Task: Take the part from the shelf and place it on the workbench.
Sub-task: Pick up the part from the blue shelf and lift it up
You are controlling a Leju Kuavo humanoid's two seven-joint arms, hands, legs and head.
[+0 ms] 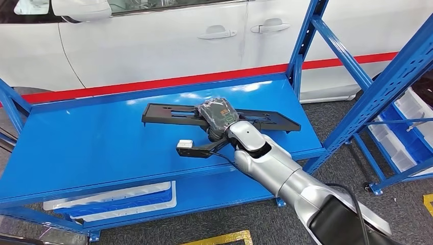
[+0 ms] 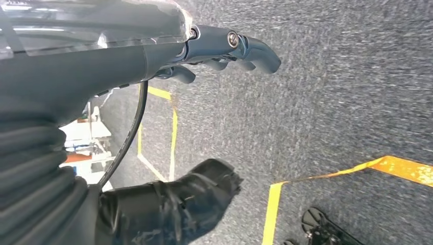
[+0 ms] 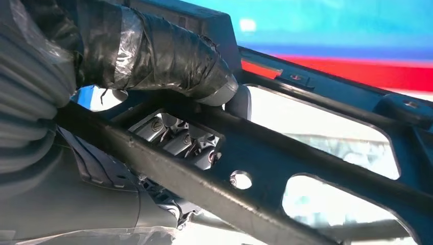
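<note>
A long, flat black part (image 1: 168,113) with cut-out openings lies across the blue shelf (image 1: 102,143), toward its back. My right hand (image 1: 218,116) sits on the part's middle, with the arm reaching in from the lower right. In the right wrist view the taped thumb (image 3: 168,56) wraps over one bar of the part (image 3: 286,158), and the metal fingers (image 3: 176,140) show through an opening beneath it, so the hand grips the part. My left hand (image 2: 214,51) hangs over the grey floor, its fingers apart and holding nothing.
A white car (image 1: 153,41) stands close behind the shelf. Blue uprights (image 1: 306,41) and a slanted brace (image 1: 388,81) frame the shelf's right end. A white and blue tray (image 1: 117,201) lies on the lower level. Bins (image 1: 403,127) sit at the right. Yellow tape (image 2: 327,176) marks the floor.
</note>
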